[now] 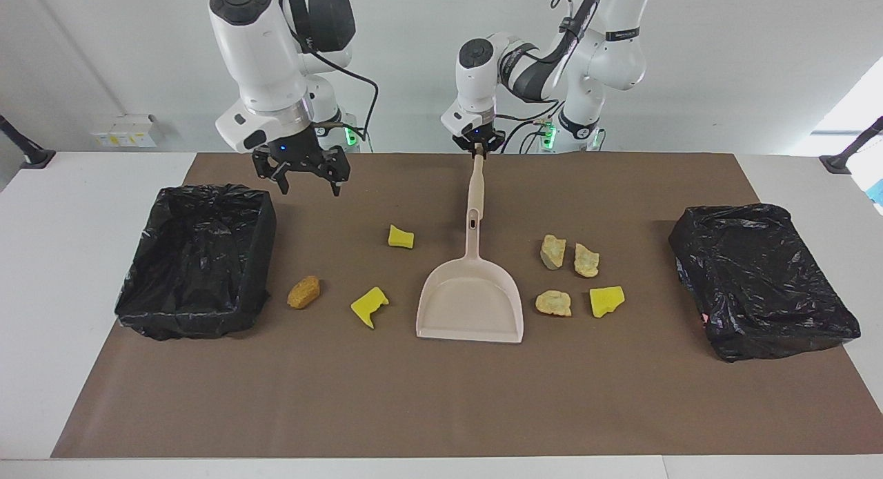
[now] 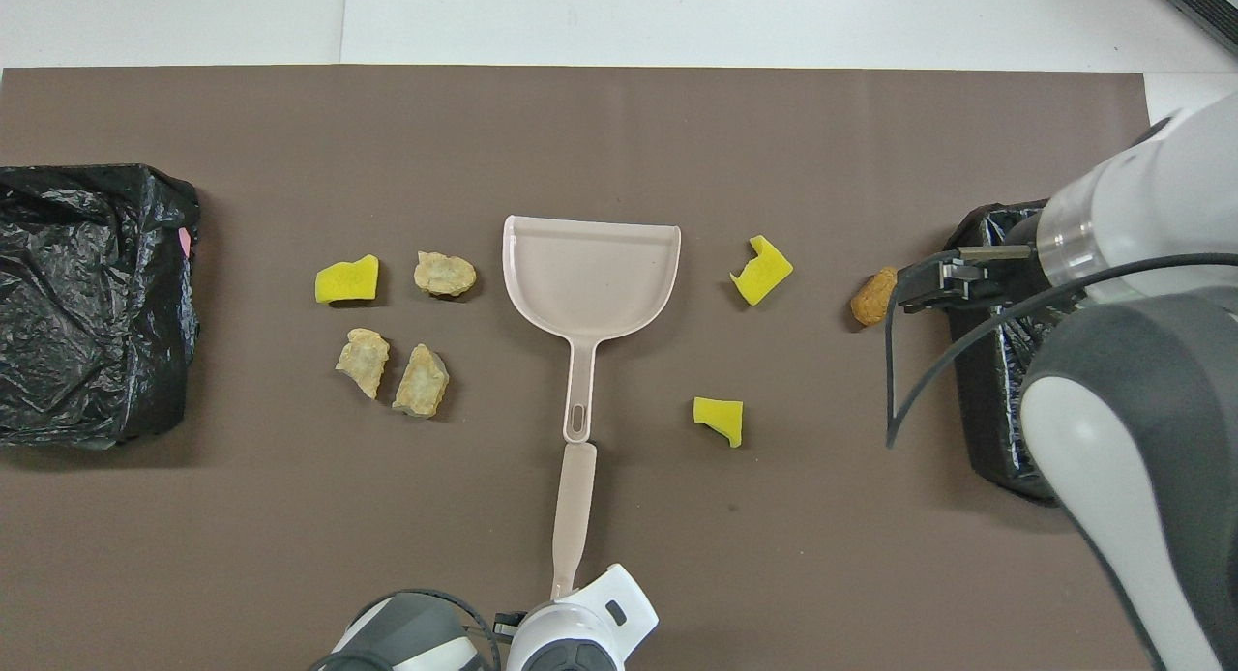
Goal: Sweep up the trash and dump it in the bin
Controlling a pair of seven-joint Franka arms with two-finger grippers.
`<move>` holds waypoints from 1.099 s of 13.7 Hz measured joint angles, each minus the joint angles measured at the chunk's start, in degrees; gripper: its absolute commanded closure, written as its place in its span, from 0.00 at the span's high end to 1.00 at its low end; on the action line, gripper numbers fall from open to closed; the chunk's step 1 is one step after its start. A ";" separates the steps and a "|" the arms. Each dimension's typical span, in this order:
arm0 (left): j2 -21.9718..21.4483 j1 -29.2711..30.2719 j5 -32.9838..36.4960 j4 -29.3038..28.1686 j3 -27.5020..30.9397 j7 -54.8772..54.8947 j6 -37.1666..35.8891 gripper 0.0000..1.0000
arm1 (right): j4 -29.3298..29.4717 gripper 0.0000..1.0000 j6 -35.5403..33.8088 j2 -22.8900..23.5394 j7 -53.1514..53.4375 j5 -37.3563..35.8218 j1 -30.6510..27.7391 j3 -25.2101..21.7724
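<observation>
Left tool [image 1: 477, 148] is clamped on brush handle [image 1: 476, 186]; right tool [image 1: 304, 177], fingers apart, hangs near bin [image 1: 196, 258]. Trash [image 1: 569, 275] lies both sides of dustpan [image 1: 470, 299]. Keep bristles low, sweep scraps w/ short strokes toward pan mouth.

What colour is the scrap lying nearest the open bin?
Orange-brown scrap, clearest in the facing view, beside the black-lined open bin.

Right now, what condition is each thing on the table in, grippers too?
Left gripper: shut on brush handle.
Right gripper: open, empty, raised.
Brush: held, tilted.
Dustpan: flat, empty.
Seven scraps: loose on mat.
Bin: lined, open.
Other bin: covered with black plastic.
</observation>
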 measured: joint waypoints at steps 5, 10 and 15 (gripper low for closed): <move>-5.74 9.75 0.84 6.01 0.50 7.43 -15.70 0.00 | -5.94 1.00 11.08 2.83 7.98 1.79 4.81 0.07; -8.93 27.12 7.40 9.01 0.97 26.72 -21.80 0.00 | -9.08 1.00 21.09 6.78 20.92 1.73 14.65 0.18; -1.54 43.43 9.31 13.86 1.10 42.77 -12.85 0.00 | -10.19 0.98 27.23 11.17 31.38 -1.75 23.52 0.19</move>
